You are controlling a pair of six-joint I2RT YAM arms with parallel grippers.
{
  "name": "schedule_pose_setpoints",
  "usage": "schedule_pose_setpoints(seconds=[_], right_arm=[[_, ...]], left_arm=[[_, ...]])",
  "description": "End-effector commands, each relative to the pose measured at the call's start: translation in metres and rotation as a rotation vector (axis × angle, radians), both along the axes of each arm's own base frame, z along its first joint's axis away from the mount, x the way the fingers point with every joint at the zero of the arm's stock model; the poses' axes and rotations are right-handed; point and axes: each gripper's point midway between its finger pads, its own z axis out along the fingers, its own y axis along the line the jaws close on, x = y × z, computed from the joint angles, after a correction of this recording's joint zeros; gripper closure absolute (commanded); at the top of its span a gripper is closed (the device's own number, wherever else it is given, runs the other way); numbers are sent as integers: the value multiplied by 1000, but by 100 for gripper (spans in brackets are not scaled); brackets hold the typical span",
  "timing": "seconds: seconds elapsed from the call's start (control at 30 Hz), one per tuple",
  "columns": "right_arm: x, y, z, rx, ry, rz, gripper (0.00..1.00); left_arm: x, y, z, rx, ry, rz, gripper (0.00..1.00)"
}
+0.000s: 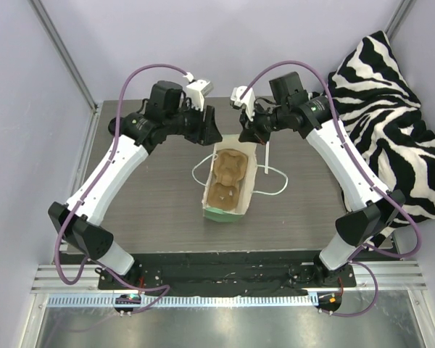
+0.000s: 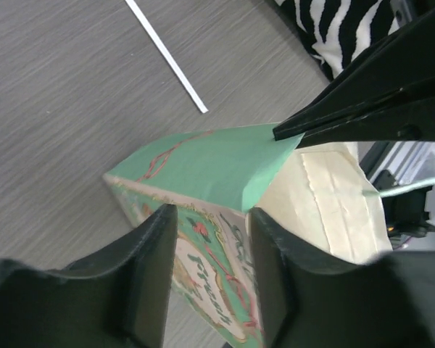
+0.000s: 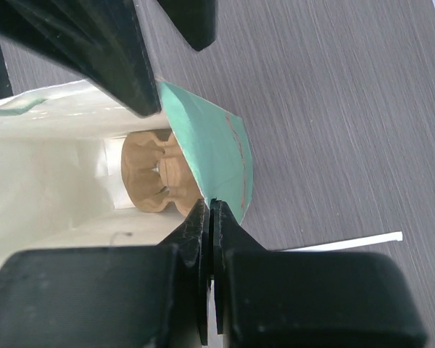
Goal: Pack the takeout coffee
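Right fingers (image 3: pixel 194 232) pinch bag (image 3: pixel 214 148) rim — left fingers (image 2: pixel 154 254) astride | bag upright

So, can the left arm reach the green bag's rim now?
Probably yes. The left gripper, fingers apart, hangs right by the bag with nothing between; the right gripper pinches its rim further along, out of the way.

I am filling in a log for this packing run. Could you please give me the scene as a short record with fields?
bag: mint-green paper, standing open on the table
carrier: brown pulp, inside the bag
coffee cup: not seen in any view
right gripper: shut on the bag's rim
left gripper: open, one finger on each side of the bag's edge
white strip: flat on the table beside the bag
zebra cloth: at the table's right
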Motion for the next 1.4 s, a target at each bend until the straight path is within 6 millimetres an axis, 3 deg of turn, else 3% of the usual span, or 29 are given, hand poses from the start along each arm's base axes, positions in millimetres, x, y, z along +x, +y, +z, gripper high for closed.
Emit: schedule_pose_setpoints(seconds=[0.0,0.13,0.17,0.23,0.27,0.33,0.5,0.6,0.67,0.77,0.8,0.9,1.13,1.17,1.23,1.37], right_arm=[[6,4,34,54,-113,2,98],[8,6,37,63,-132,4,89],[9,5,40,66,-138,0,74],[8,5,43,72,-148,-4,58],[9,3,47,71,-159,-17,36],[10,1,56,87,-183,-37,28],[-11,2,97,174,-263,16,35],[-33,13,95,164,-267,103,46],[-51,26,81,115,-249,173,48],[-58,37,52,7,-241,196,51],[-52,36,36,-52,-235,174,55],[-44,37,12,-137,-262,132,56],[-23,28,-24,-226,-341,69,57],[-23,27,-37,-244,-338,75,56],[-16,30,-38,-229,-380,63,56],[-8,28,-61,-276,-392,63,55]], left_arm=[[4,2,-5,0,26,41,59],[9,-2,-11,-10,74,71,84],[10,-3,-12,-16,89,83,93],[11,-2,-14,-19,103,102,100],[12,-2,-14,-23,112,114,100],[11,-1,-15,-23,121,129,100],[15,-2,-10,-48,123,161,100],[19,-3,-10,-54,129,173,100],[20,-4,-9,-57,129,176,100],[22,-6,-9,-59,131,180,100],[22,-6,-6,-68,131,182,100],[22,-7,-4,-77,130,185,100],[16,-8,-4,-93,132,168,100],[16,-8,-6,-92,135,166,100],[16,-9,-8,-91,140,163,100],[15,-9,-9,-87,141,157,100]])
